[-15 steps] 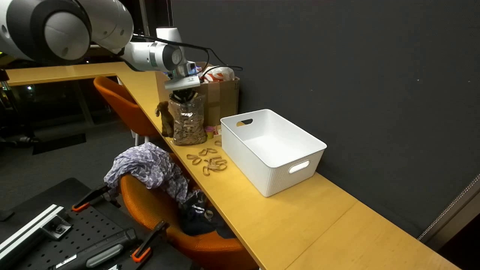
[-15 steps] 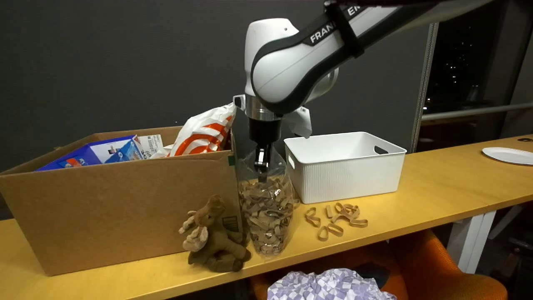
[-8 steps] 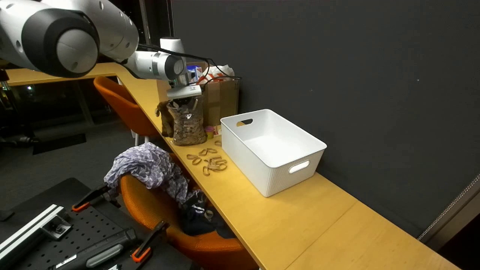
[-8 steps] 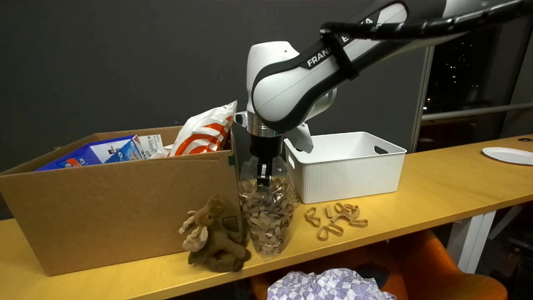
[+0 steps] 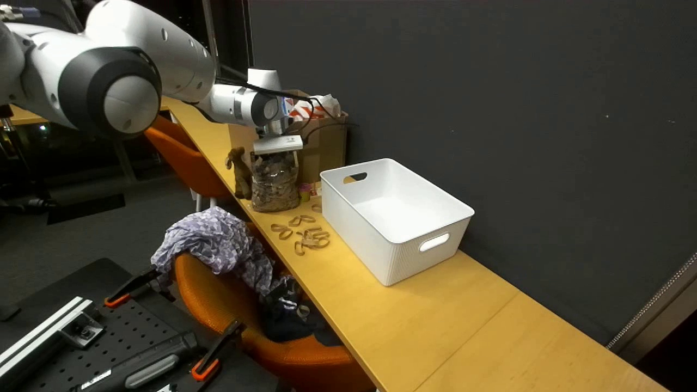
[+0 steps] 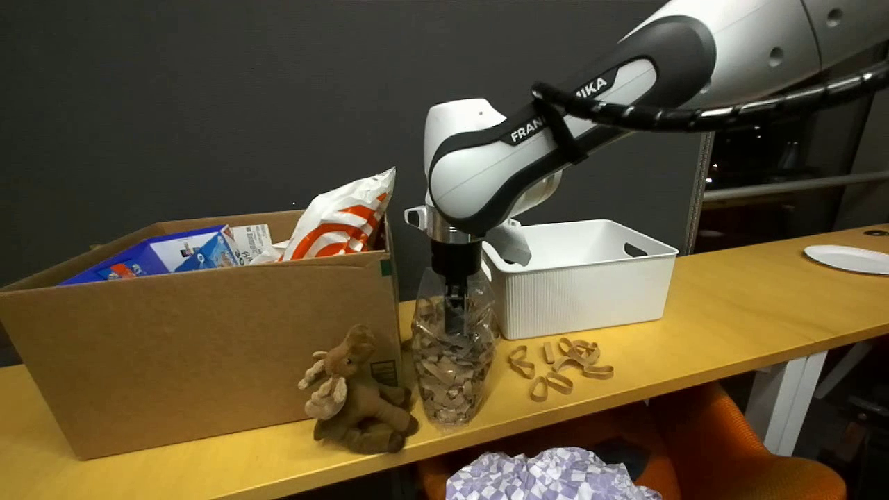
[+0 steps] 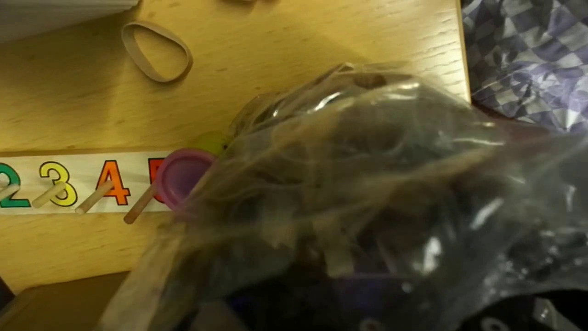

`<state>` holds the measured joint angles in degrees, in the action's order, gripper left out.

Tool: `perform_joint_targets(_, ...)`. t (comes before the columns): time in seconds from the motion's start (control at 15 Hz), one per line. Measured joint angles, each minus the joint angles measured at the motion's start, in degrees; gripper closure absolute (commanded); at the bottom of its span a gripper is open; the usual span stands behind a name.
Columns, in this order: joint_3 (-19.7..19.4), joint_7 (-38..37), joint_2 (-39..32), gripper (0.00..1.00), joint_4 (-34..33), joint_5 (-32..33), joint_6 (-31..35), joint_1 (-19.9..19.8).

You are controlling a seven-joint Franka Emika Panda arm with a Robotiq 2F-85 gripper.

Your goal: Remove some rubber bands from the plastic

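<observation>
The clear plastic bag [image 6: 453, 399], packed with tan rubber bands, stands upright on the table near its front edge. My gripper [image 6: 455, 323] points straight down inside its upper part, the fingertips at the top of the heap. In the wrist view the crumpled plastic [image 7: 376, 133] covers most of the lower right, and the dark fingers [image 7: 294, 308] show only dimly through it. How far apart they stand, and whether any band is between them, is hidden. Several loose rubber bands [image 6: 599, 372] lie on the table beside the bag; a single rubber band [image 7: 188, 59] lies near the white bin.
A white bin [image 6: 583, 298] stands to one side of the bag, a tall cardboard box [image 6: 208, 347] to the other. A plush moose [image 6: 368, 410] sits close against the bag. Behind it are a pink-lidded tub [image 7: 183, 179] and a number strip [image 7: 87, 204] with upright pegs.
The arm has come down, taking the gripper deeper into the bag and slightly toward the white bin. The bag's top has shifted the same way. The loose bands have stayed put.
</observation>
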<state>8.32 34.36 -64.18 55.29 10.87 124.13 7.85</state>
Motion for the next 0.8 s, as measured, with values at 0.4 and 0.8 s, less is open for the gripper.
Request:
perform_joint_targets(0.4, 0.0, 0.4, -3.4, 0.58, -6.3, -0.6, -4.6, -0.1)
perform_joint_targets(0.8, 0.0, 0.6, -5.6, 0.99, -11.4, -1.9, -8.5, -0.1)
